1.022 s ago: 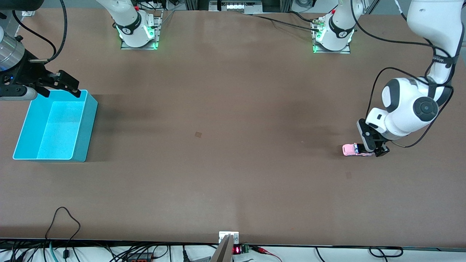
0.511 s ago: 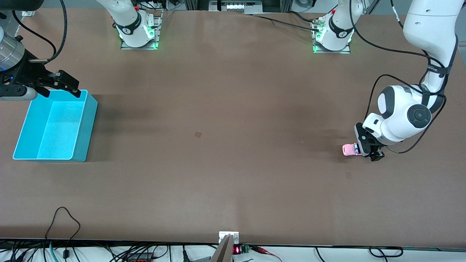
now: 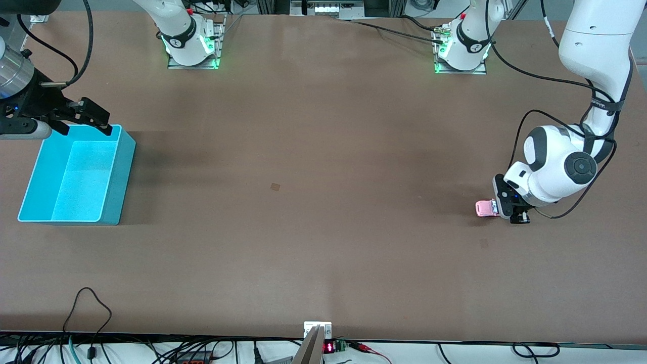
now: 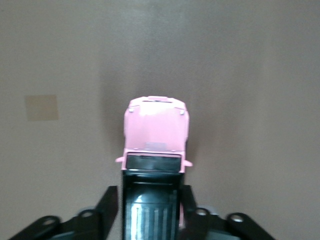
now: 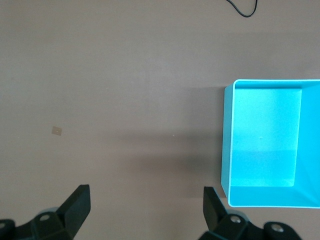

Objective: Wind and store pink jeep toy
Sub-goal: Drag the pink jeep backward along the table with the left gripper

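L gripper [image 3: 511, 210] is down at table level w/ fingers [image 4: 107, 200] clamped on the black rear of the pink jeep toy [image 3: 486, 208], which sits on the table [image 3: 323, 202] toward the left arm's end. R gripper [image 3: 85, 119] waits spread wide, holding nothing, over the turquoise bin's [image 3: 119, 177] rim.

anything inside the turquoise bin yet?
Nothing. The turquoise bin shows only its bare floor in the front and right wrist views. The pink jeep toy sits on the table at the left gripper; the right gripper waits open above the bin's rim.
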Robot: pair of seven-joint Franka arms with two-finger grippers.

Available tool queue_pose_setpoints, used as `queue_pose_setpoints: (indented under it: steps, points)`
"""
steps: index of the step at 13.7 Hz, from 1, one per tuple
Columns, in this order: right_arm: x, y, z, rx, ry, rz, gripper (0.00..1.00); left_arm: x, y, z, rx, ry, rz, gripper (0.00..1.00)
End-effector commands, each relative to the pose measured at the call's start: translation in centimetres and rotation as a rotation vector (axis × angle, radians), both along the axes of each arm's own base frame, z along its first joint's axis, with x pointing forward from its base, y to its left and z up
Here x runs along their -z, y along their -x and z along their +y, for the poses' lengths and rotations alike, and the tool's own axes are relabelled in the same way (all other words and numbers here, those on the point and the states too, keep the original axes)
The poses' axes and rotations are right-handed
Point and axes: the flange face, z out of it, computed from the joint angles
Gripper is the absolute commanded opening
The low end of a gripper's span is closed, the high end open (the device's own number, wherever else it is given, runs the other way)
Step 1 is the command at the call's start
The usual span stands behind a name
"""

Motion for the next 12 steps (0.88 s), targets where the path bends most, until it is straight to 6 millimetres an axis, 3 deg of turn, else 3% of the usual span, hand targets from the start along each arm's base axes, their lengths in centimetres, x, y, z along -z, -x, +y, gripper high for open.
queue_pose_setpoints:
  steps: [1, 7, 9, 12]
  points:
    - [-0.6, 0.0, -0.2, 0.003, -0.002, 0.001, 1.00, 0.0, -0.5, -0.1, 0.030, -0.009, 0.002, 0.25]
    - [-0.6, 0.0, -0.1, 0.001, 0.000, 0.002, 1.00, 1.4, -0.2, -0.2, 0.035, -0.006, 0.025, 0.23]
    - [-0.6, 0.0, -0.2, 0.003, 0.000, 0.001, 1.00, 2.3, 0.1, 1.1, 0.070, -0.010, 0.043, 0.24]
    - [-0.6, 0.0, -0.2, 0.003, -0.002, -0.002, 1.00, 3.1, 1.0, 5.9, 0.087, -0.005, 0.072, 0.24]
